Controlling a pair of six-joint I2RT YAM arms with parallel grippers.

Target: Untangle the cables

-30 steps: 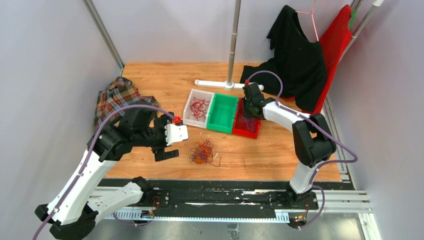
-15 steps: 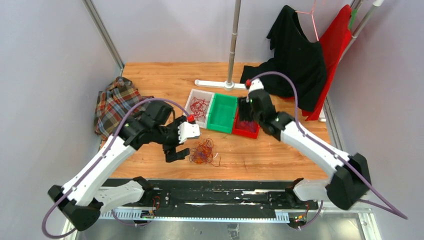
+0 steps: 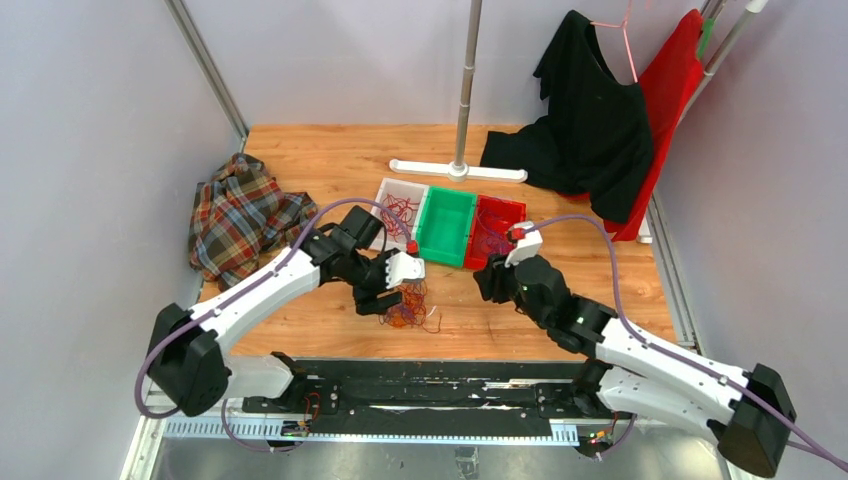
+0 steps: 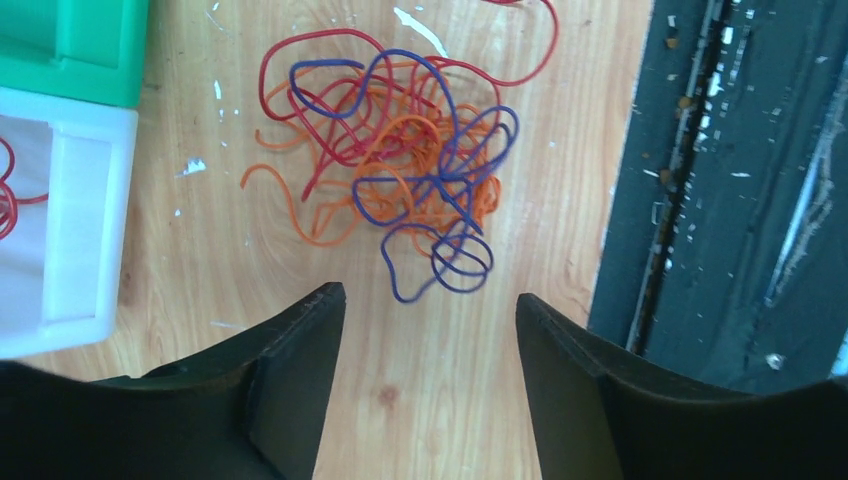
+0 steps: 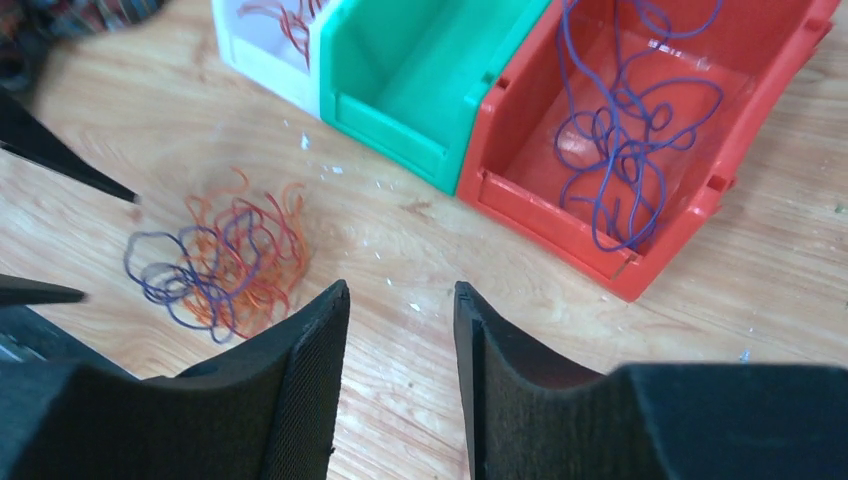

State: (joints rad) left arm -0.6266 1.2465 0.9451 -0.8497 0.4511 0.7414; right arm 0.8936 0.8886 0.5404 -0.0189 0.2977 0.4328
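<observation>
- Cables: a red, orange and purple clump on the table, at 6 o'clock from the white bin.
- Left gripper hovers just short of the clump, at its 9 o'clock, jaws wide apart, nothing in them.
- Right gripper sits out at the clump's 3 o'clock, jaws narrowly parted, empty.
- Purple strands lie in the red bin.

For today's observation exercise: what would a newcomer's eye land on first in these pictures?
The clump of red, orange and purple cables on the table, just ahead of the open left gripper. Behind it stand a white bin, a green bin and a red bin holding purple wires.
</observation>
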